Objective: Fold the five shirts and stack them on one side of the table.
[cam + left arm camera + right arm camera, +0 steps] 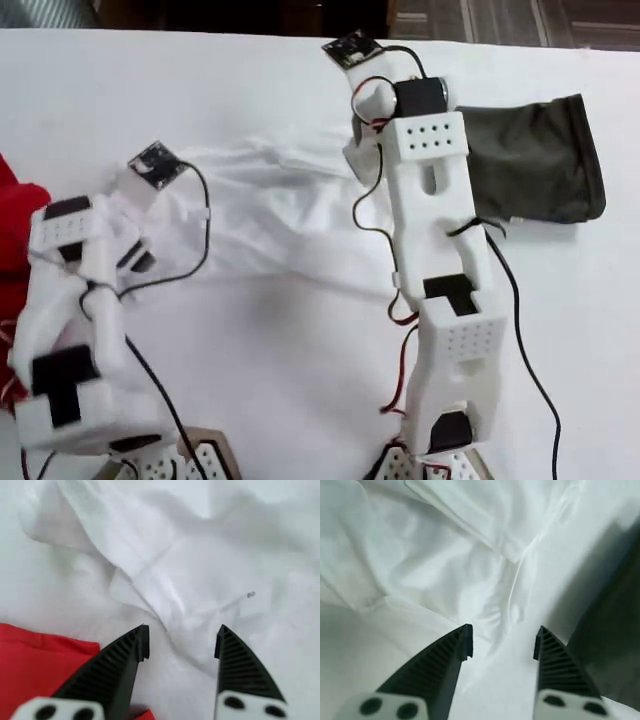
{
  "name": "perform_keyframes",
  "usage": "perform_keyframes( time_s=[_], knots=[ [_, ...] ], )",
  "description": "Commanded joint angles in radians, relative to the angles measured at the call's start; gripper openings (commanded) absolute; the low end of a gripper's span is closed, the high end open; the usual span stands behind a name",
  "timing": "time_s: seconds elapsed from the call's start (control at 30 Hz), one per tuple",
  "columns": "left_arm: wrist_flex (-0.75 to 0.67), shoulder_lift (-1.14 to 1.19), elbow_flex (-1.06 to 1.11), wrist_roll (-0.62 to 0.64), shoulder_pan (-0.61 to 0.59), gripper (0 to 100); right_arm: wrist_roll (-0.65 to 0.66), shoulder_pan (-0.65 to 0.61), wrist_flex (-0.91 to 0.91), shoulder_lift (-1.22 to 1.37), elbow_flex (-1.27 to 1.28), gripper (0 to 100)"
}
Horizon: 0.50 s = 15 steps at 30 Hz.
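You have one dark shirt (535,160), seemingly folded, near the table's (280,390) right edge. The white shirt (270,215) lies rumpled mid-table under your spread left gripper (183,630) and right gripper (503,629). The red shirt (15,230) sits unfolded at the left edge.

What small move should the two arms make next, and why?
Probably lower both and close on the white shirt: the left gripper and right gripper hang open over it, and it lies crumpled and unfolded, gripped by neither.

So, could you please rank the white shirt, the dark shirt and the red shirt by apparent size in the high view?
1. white shirt, spread out.
2. dark shirt, folded.
3. red shirt, though the picture's edge and the left arm hide part.
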Motion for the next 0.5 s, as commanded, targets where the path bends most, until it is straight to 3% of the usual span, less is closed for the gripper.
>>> perform_keyframes(
  time_s=[0.0,0.27,0.47],
  knots=[
    [0.048,0.087,-0.11,-0.011,0.002,23,0.002,-0.008,0.018,-0.071,-0.009,20.0],
    [0.063,0.155,-0.134,-0.063,0.038,23,0.002,-0.008,0.018,-0.071,-0.009,20.0],
    [0.1,0.157,-0.145,-0.063,0.064,6,0.002,-0.008,0.018,-0.073,-0.009,20.0]
  ],
)
